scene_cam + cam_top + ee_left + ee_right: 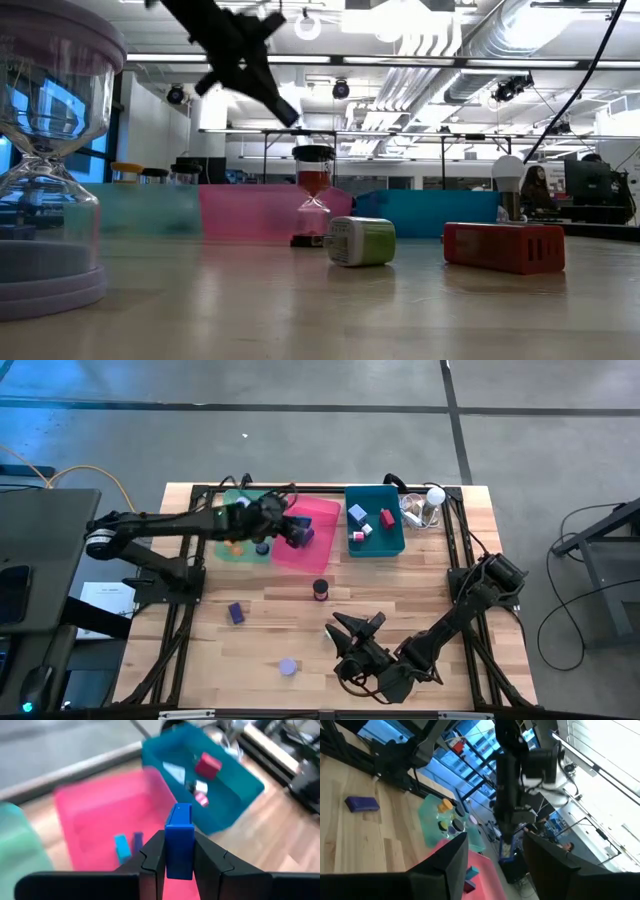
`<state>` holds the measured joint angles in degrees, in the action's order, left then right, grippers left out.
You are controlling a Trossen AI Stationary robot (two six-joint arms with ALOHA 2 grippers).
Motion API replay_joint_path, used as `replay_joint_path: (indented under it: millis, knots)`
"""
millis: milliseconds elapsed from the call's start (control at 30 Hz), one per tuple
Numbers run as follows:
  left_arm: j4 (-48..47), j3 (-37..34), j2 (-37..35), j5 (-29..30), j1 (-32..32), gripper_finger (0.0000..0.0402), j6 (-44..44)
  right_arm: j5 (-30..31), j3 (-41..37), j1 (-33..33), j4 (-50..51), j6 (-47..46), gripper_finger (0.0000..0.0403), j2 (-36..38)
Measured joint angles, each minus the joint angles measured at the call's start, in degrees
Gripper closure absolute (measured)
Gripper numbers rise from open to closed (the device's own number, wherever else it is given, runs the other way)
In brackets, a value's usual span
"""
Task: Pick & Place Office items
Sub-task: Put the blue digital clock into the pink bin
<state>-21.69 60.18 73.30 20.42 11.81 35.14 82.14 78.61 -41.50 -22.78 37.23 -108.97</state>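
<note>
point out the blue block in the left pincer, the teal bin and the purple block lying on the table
blue block [179,840], left wrist view, its front face between the fingers
teal bin [392,544], high view, bare floor near its corner
purple block [236,613], high view, its top face

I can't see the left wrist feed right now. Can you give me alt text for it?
The left hand is shut on an upright blue block, held over the pink bin, which already holds two small blue pieces. Past it, the teal bin holds a red block and a few smaller items.
</note>
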Motion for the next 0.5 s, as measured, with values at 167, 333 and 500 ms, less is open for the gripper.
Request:
replay_joint_path:
  millis: [167,333,500]
  knots:
    - [-0.2,0.0,5.2,-8.1,4.9,0.0333,-0.7,-0.2,0.0,0.3,0.1,-0.2,0.0227,0.0]
    - [1.3,0.0,9.9,-8.3,7.1,0.0333,-1.6,-0.2,0.0,0.3,0.2,-1.2,0.0227,0.0]
    - [4.3,0.0,13.1,-9.8,8.8,0.0333,-1.9,-0.5,0.0,0.3,0.2,-1.6,0.0227,0.0]
